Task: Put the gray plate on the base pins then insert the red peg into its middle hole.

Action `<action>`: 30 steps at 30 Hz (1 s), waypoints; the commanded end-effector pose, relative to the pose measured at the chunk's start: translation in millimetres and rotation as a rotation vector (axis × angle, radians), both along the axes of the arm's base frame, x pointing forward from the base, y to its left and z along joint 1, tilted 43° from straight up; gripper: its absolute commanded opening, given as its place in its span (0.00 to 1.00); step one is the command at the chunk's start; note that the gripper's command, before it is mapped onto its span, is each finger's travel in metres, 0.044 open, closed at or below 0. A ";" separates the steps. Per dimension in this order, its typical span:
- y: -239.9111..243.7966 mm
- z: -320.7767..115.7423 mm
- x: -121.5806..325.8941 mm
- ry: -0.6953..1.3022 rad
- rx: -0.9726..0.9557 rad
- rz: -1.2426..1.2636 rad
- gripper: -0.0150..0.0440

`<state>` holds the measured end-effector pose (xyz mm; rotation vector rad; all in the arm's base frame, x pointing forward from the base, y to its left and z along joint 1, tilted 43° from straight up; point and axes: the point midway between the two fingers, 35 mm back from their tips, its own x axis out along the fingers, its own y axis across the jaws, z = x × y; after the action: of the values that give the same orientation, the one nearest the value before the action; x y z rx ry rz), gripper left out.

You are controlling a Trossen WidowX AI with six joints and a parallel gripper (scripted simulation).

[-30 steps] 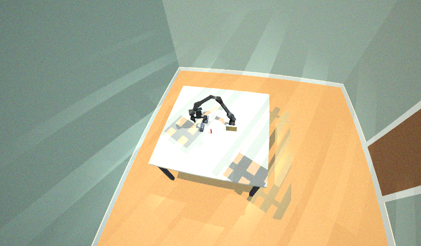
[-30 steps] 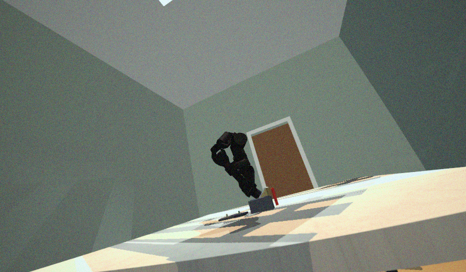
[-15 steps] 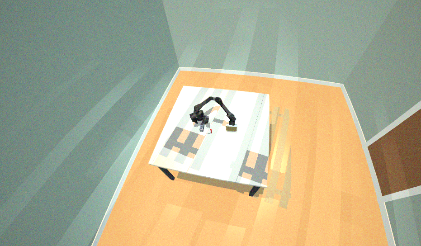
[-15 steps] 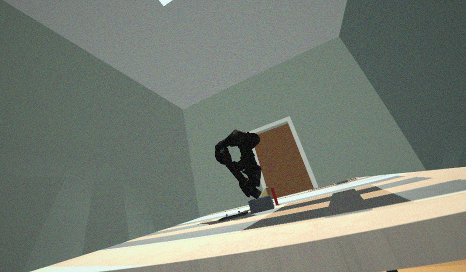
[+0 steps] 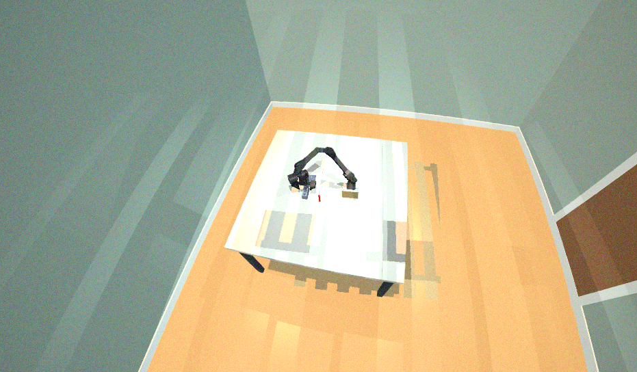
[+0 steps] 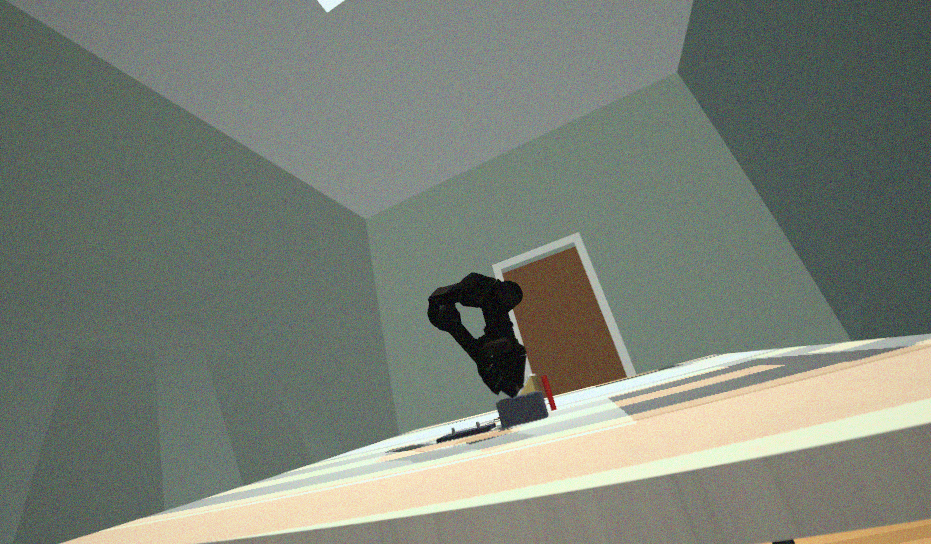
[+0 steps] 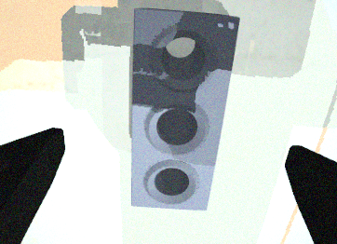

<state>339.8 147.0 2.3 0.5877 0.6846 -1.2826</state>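
On the white table [image 5: 348,240], the gray plate [image 7: 180,116] is being framed lengthwise between the two dark fingers of the gripper [image 7: 168,196], which is being held wide open with nothing in it. The red peg [image 5: 319,197] is standing just beside the plate, the tan base [image 5: 349,194] farther along.

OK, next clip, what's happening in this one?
A single robot arm on a white table hangs over the gray plate, its gripper wide open and holding nothing. In the wrist view the plate lies lengthwise between the two fingers, not yet gripped. The red peg stands beside the plate, untouched, and a tan block sits farther along the table.
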 end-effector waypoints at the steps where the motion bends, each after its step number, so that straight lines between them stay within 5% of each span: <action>1: -5.5 -4.9 1.7 0.002 -0.005 0.002 1.00; 30: -37.0 -39.3 8.3 0.001 -0.007 0.002 1.00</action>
<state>347.6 115.7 -33.1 0.5876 0.6826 -1.2814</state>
